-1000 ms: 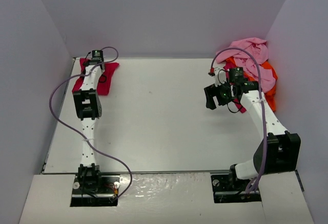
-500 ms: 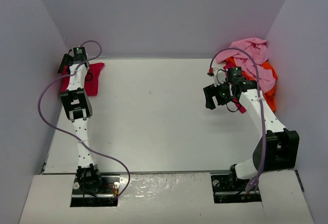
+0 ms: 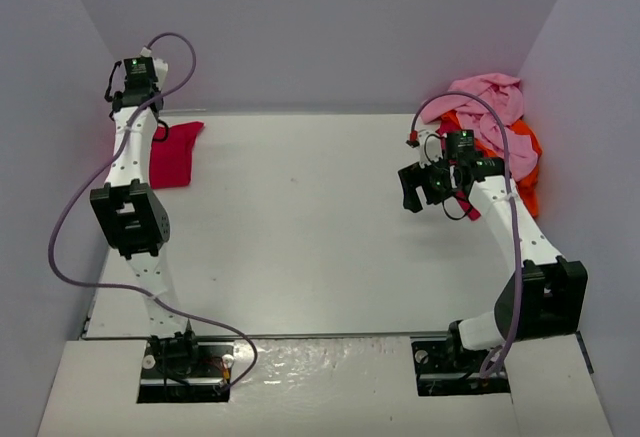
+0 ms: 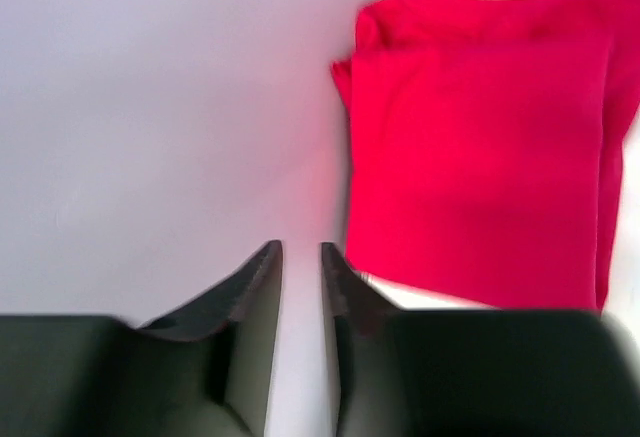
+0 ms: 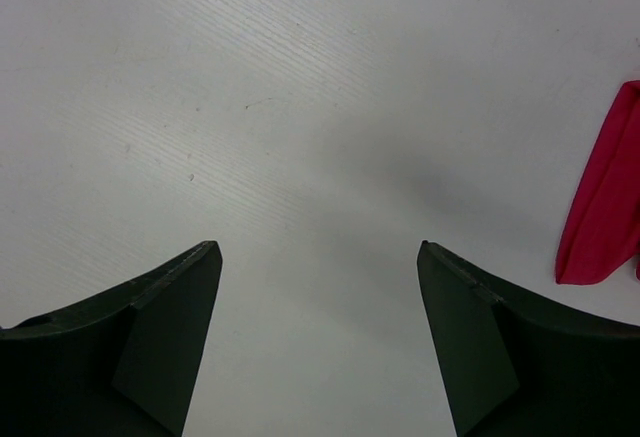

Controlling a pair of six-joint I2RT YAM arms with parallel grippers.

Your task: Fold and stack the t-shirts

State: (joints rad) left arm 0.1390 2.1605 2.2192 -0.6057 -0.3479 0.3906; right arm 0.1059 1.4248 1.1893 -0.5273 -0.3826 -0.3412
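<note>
The crimson-red t-shirt (image 3: 175, 154) lies folded flat at the table's back left corner, next to the left wall; in the left wrist view the crimson-red t-shirt (image 4: 480, 147) fills the upper right. My left gripper (image 3: 124, 89) hangs raised above and left of it, close to the wall. Its jaws (image 4: 300, 253) stand a narrow gap apart with nothing between them. A heap of t-shirts sits at the back right: light pink (image 3: 490, 97) on top, orange (image 3: 527, 172) under it. My right gripper (image 3: 414, 188) hovers left of the heap, open and empty (image 5: 318, 252).
A strip of red cloth (image 5: 603, 197) lies on the white table (image 3: 310, 217) just right of my right fingers. Grey walls (image 3: 60, 107) close in the left, back and right sides. A purple cable loops over each arm.
My left arm has lifted off the red t-shirt and swung up toward the left wall; its jaws opened wide, then narrowed. The shirt slid left. The right arm has not moved.
</note>
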